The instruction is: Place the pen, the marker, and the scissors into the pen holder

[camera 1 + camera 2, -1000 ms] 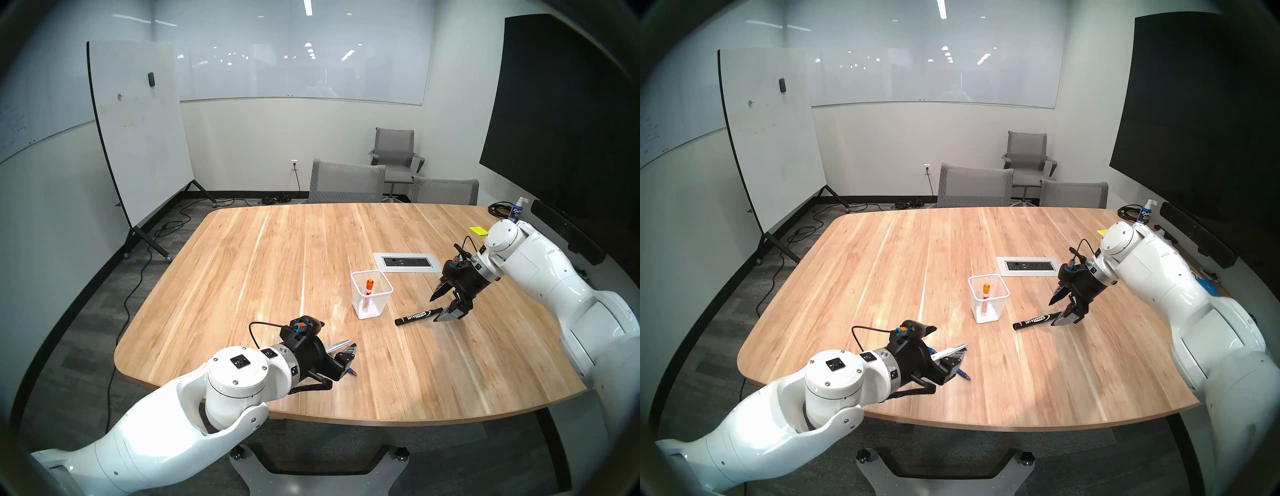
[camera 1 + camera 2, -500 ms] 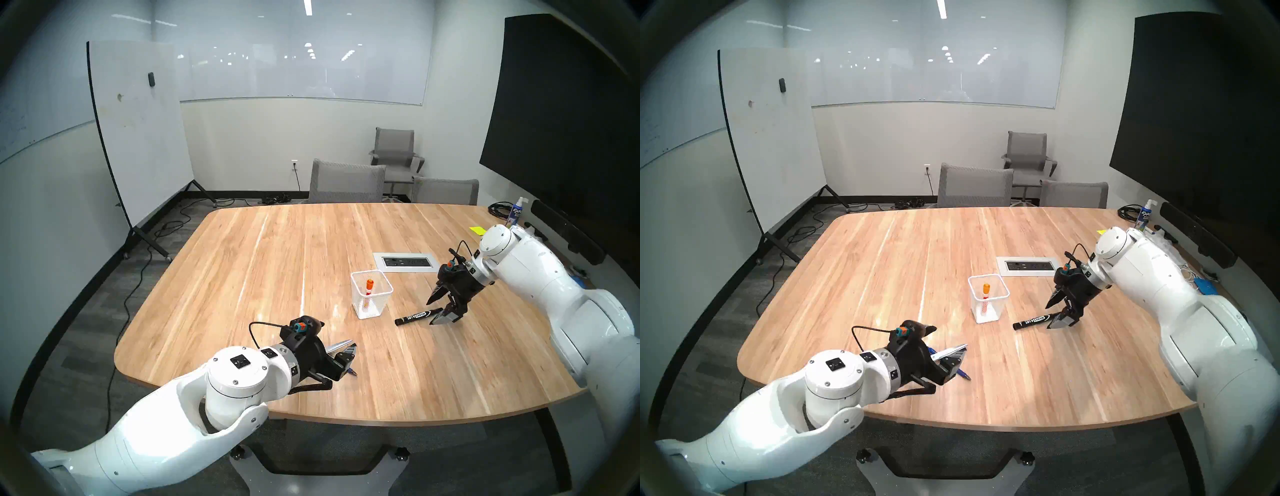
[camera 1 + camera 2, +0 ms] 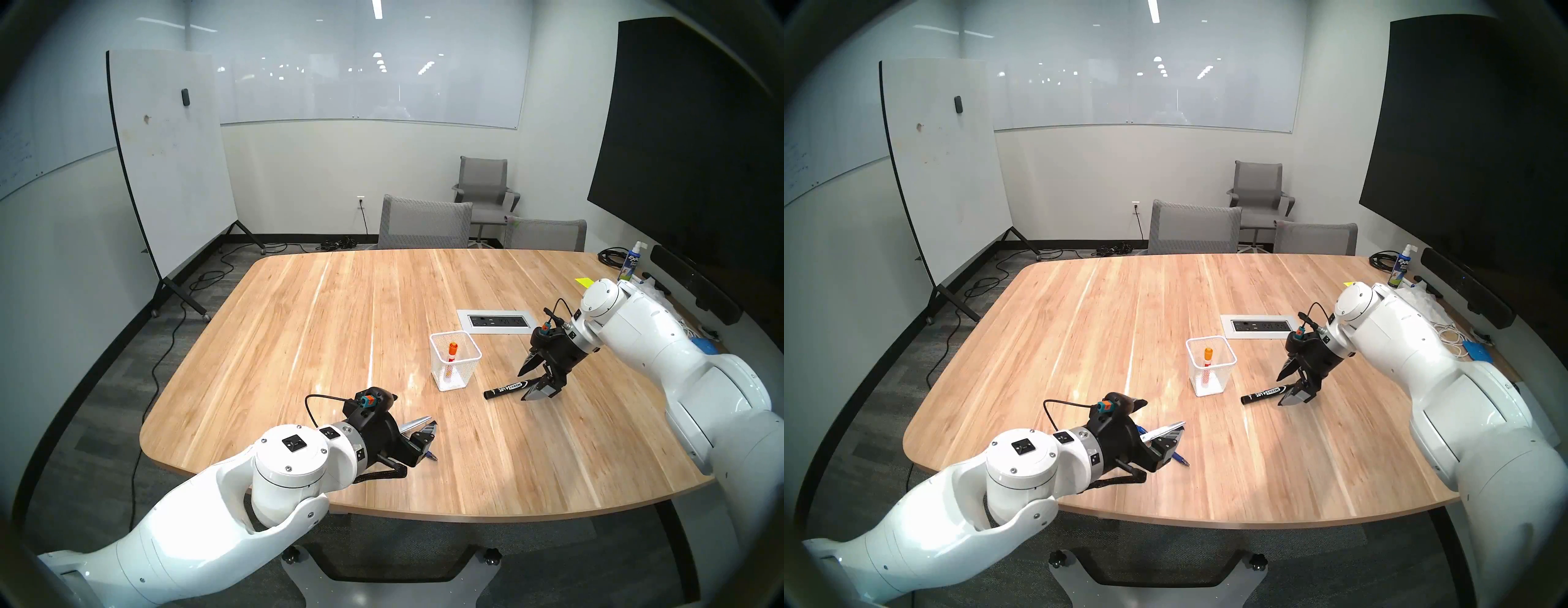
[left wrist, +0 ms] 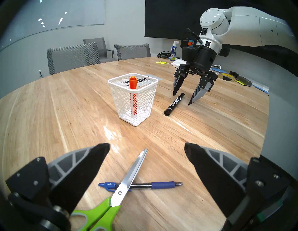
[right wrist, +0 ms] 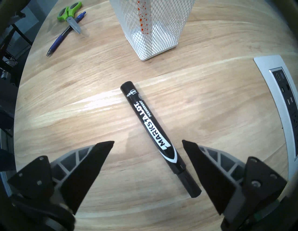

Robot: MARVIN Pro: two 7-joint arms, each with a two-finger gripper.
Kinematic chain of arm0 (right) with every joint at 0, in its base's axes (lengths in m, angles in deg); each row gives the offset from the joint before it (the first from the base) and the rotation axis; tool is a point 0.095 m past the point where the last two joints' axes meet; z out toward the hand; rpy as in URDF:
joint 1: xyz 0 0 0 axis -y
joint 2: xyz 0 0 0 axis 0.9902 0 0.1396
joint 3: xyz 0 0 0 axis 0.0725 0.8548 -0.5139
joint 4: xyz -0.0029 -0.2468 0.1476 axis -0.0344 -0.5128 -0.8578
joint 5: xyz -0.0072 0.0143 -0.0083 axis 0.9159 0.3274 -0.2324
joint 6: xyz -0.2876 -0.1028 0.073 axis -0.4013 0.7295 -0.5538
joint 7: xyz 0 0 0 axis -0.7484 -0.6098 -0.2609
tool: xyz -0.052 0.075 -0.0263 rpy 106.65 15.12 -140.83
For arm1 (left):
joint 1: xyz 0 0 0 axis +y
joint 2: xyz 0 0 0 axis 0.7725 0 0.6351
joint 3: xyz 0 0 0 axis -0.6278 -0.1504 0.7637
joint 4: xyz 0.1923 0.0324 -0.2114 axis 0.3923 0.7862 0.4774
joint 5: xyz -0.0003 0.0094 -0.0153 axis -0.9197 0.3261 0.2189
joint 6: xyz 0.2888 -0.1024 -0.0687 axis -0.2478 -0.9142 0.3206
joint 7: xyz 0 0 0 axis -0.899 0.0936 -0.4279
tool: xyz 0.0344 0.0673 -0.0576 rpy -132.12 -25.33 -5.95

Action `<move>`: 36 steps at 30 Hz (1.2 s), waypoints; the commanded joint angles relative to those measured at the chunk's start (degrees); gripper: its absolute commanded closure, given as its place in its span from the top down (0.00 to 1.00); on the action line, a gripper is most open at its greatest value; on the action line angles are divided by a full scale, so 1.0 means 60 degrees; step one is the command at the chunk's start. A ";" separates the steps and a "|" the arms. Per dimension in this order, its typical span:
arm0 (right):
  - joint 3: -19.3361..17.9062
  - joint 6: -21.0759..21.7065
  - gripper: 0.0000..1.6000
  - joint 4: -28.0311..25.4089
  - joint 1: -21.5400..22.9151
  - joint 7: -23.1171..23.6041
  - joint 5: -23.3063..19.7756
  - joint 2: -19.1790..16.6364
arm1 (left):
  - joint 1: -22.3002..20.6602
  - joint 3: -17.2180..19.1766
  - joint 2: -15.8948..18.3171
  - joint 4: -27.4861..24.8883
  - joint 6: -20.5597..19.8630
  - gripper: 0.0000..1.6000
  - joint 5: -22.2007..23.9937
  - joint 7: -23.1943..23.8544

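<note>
Step in hand, as I judge it: pickup of the black marker [image 5: 151, 129]. It lies flat on the table [image 3: 339, 297] near the pen holder [image 3: 455, 366]. The right gripper [image 5: 148, 142] hangs spread wide over its cap end, empty. Next: lower, centre, close. The left gripper [image 4: 147, 147] is likewise spread, above the scissors [image 4: 122, 180], which cross the pen [image 4: 161, 185].

1. Both head views look down from above the near edge of the table [image 3: 339, 318].
2. The left wrist view looks low across it.
3. The right wrist view looks steeply down, close.
4. All share the pen holder [image 3: 455, 361].
</note>
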 commanded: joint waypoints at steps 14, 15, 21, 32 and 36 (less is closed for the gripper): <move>-0.0208 0.0483 1.00 -0.1058 -0.0462 -0.0147 -0.0112 -0.0241 | -0.0017 0.0021 -0.0038 -0.0156 0.0068 1.00 -0.0009 -0.0010; -0.0220 0.0501 1.00 -0.1100 -0.0486 -0.0162 -0.0111 -0.0256 | -0.0017 0.0021 -0.0038 -0.0156 0.0068 1.00 -0.0009 -0.0010; -0.0281 0.0619 1.00 -0.1317 -0.0625 -0.0307 -0.0096 -0.0312 | -0.0017 0.0021 -0.0038 -0.0156 0.0068 1.00 -0.0008 -0.0009; -0.0334 0.0892 0.47 -0.1800 -0.0880 -0.0544 -0.0062 -0.0405 | -0.0017 0.0021 -0.0038 -0.0156 0.0068 1.00 -0.0008 -0.0009; -0.0341 0.0951 0.44 -0.1948 -0.0952 -0.0583 -0.0061 -0.0456 | -0.0017 0.0021 -0.0038 -0.0156 0.0068 1.00 -0.0009 -0.0009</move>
